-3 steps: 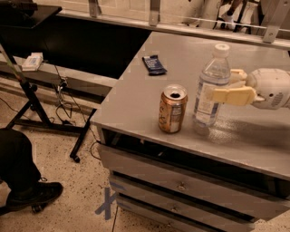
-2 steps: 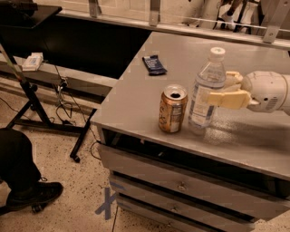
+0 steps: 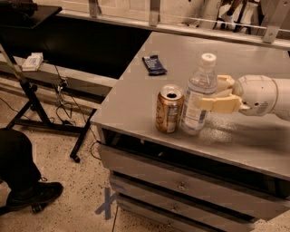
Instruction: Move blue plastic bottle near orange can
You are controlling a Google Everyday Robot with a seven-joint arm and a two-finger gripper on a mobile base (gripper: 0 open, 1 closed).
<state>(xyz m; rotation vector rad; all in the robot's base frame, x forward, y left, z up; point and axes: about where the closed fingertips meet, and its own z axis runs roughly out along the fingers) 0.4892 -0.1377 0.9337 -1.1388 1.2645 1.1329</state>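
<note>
Lab or workshop: grey metal drawer cabinet (image 3: 181, 186) beneath the gripper (image 3: 211, 92) clasping the blue plastic bottle (image 3: 197, 102); beyond them, black bench (image 3: 27, 11), trailing cables (image 3: 61, 97), speckled floor (image 3: 68, 199).

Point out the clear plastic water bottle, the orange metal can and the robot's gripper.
clear bluish plastic water bottle (image 3: 197, 97): camera view, mid-body, just above the label.
orange-gold metal can (image 3: 168, 113): camera view, its side wall.
gripper (image 3: 211, 93): camera view, between its fingertips, clamped on the bottle's right side.

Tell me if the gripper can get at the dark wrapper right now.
Probably not yet: the gripper is shut on the bottle beside the can. Once released, nothing seems to stand between it and the wrapper.
</note>
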